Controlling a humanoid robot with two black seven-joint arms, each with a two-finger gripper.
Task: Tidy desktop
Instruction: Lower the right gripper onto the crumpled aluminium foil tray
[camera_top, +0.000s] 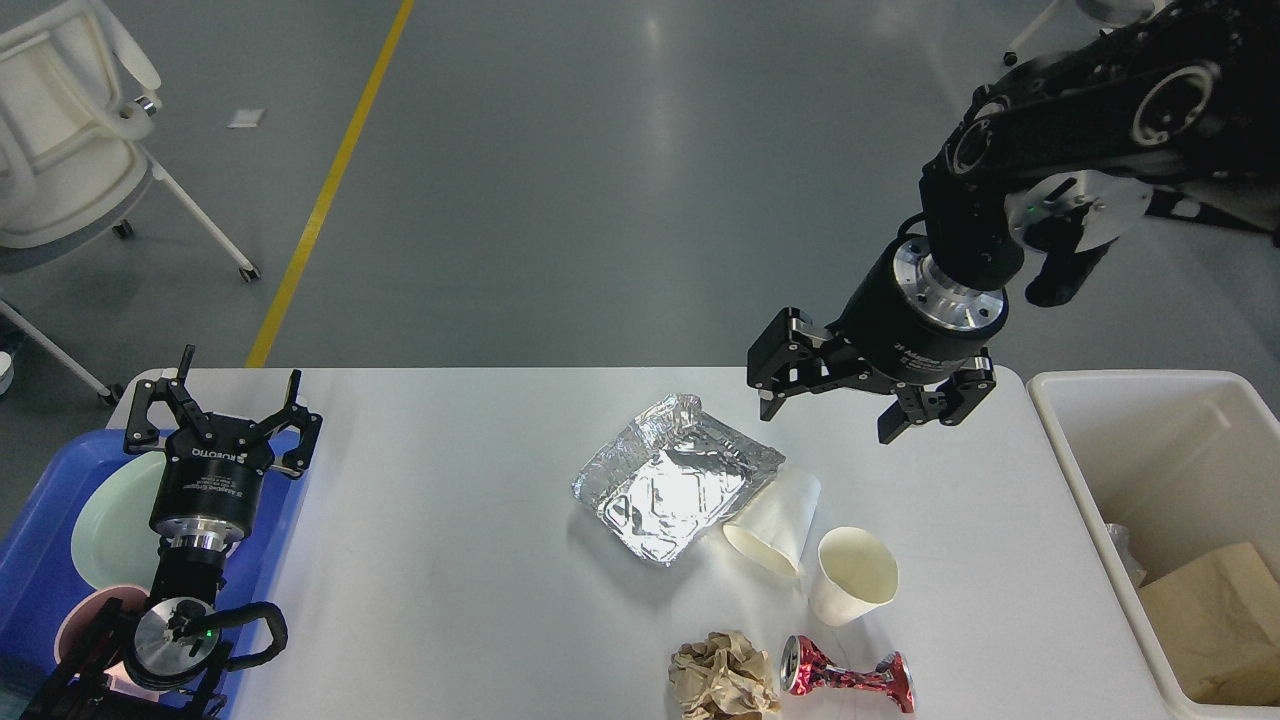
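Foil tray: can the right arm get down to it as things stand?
Probably yes. The right gripper hangs open just beyond the foil tray, with nothing between them; a tipped paper cup touches only its near right edge.

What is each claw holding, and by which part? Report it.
Nothing is held. The right claw hangs open above the desktop, near the foil tray. The left claw is open and empty over the blue tray.

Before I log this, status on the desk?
Both tools open, empty: left tool, right tool. Desktop uncleared: foil tray, two cups, crushed can, paper wad.
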